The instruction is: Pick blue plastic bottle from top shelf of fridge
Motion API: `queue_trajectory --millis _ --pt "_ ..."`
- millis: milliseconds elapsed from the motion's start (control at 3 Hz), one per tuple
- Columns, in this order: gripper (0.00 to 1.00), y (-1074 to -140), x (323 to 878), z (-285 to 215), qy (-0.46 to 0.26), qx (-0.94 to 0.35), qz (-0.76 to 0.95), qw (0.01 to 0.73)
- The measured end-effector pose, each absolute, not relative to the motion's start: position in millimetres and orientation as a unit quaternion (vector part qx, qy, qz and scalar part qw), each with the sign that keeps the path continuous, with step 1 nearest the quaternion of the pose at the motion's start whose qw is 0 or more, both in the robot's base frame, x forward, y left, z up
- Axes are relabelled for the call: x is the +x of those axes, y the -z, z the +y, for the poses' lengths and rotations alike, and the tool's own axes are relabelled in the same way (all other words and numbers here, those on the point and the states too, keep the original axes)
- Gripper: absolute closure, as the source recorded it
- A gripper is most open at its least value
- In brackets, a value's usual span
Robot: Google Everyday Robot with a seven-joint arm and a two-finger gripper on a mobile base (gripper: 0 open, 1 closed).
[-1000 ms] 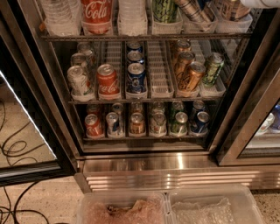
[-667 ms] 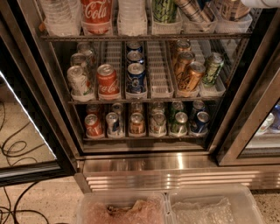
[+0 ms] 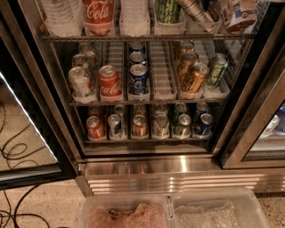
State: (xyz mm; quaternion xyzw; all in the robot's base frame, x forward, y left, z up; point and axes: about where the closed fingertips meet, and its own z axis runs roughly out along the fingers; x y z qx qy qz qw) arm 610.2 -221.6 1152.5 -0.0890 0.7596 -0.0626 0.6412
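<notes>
Speckled floor lies nearest, below the fridge and its ribbed steel base. Lane trays keep cans filed on the lower racks. Farthest, on the top shelf, the blue plastic bottle leans askew, probably tipped from its lane. The tool is out of view, so I cannot tell its state.

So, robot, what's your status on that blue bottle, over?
Gripper not in view. Blue plastic bottle tilted on the top shelf, upper end cut off by the frame. Silver striped cans close beside it.
</notes>
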Motion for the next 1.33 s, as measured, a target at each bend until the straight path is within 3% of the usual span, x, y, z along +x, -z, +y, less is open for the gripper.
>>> queue_trajectory --millis 333,1333 --pt "1.00 -1141.7 577.5 -236.3 0.052 -0.056 0.764 0.640" --pt "1.00 -1130.4 552.9 -237.5 0.043 -0.055 0.771 0.633"
